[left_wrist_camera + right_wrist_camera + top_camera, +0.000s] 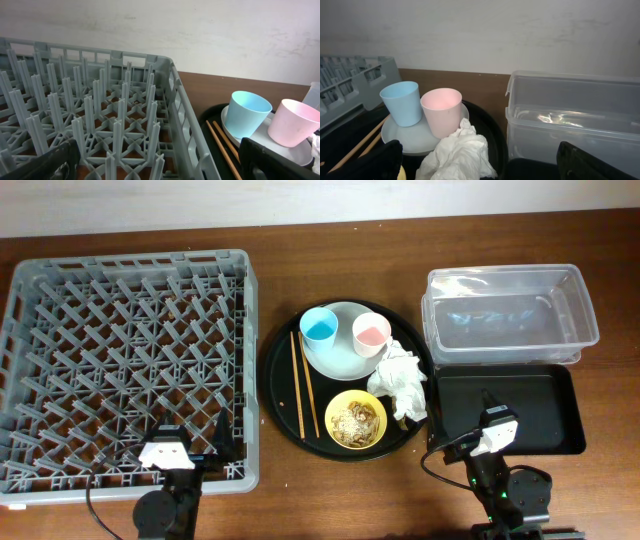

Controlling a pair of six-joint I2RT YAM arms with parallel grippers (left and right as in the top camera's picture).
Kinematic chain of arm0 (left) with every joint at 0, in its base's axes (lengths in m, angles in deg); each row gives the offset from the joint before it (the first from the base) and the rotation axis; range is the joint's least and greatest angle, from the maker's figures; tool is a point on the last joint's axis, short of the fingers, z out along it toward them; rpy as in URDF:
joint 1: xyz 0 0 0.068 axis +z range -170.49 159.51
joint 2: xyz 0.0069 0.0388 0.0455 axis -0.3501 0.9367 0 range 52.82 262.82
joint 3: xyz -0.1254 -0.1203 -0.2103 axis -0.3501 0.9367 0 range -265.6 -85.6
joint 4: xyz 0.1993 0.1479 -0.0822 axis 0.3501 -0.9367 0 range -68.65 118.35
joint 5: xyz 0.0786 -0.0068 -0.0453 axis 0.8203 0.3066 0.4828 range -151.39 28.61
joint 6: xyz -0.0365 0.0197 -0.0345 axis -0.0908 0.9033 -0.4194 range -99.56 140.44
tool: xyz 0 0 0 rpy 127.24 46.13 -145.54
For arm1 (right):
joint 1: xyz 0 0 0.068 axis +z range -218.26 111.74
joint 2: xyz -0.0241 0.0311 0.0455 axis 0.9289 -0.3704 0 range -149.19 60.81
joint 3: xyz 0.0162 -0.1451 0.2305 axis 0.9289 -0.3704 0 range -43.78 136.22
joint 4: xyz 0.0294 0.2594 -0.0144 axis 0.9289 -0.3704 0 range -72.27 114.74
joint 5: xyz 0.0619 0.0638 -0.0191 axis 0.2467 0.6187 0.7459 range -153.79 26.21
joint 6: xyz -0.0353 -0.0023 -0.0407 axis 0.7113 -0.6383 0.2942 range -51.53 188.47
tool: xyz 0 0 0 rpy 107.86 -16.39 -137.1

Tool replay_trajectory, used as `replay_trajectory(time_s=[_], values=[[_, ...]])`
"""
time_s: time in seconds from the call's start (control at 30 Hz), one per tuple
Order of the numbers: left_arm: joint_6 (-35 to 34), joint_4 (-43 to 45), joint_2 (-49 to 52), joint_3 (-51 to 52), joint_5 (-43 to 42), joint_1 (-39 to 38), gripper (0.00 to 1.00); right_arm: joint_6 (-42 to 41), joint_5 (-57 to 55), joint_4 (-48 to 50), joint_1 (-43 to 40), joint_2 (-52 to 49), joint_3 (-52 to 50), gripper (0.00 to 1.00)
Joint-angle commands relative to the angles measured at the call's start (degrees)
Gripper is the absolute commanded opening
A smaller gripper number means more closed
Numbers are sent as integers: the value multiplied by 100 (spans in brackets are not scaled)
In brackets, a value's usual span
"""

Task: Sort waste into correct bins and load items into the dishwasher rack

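Left jaws and right jaws: both spread wide, gripping nothing, parked left and right of the round black tray (278, 380). Left of that tray: dishwasher rack (248, 370), nothing loaded. On it: chopsticks (305, 385), blue cup (320, 328) and pink cup (371, 332) standing on the plate (345, 362), yellow bowl (330, 412) of food scraps (357, 420), napkin (400, 380). Right of it: clear tub (590, 320) and shallow black bin (540, 405), no waste visible, so every step appears outstanding.

The left arm (168, 505) and right arm (497, 480) were tucked low at the near edge, wrists pointing toward the far side. The left hand (157, 152) and right hand (480, 152) both stood spread wide, gripping nothing.
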Motion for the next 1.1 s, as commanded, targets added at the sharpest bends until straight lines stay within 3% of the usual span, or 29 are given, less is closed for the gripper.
replay_trajectory(time_s=[0.0, 0.63, 0.8, 0.97, 1.07], values=[[94, -31, -55, 22, 83, -31, 99, -48, -72, -37, -31, 33, -28, 98], [90, 76, -55, 22, 74, -31, 99, -48, -72, -37, -31, 33, -28, 98], [87, 39, -55, 22, -439, -31, 99, -48, -72, -37, -31, 33, -28, 99], [-26, 1025, -55, -153, -1447, -31, 99, -48, -72, -37, -31, 33, -28, 98], [-533, 409, 2, -1001, -1451, -31, 99, -48, -72, -37, -31, 33, -28, 98]])
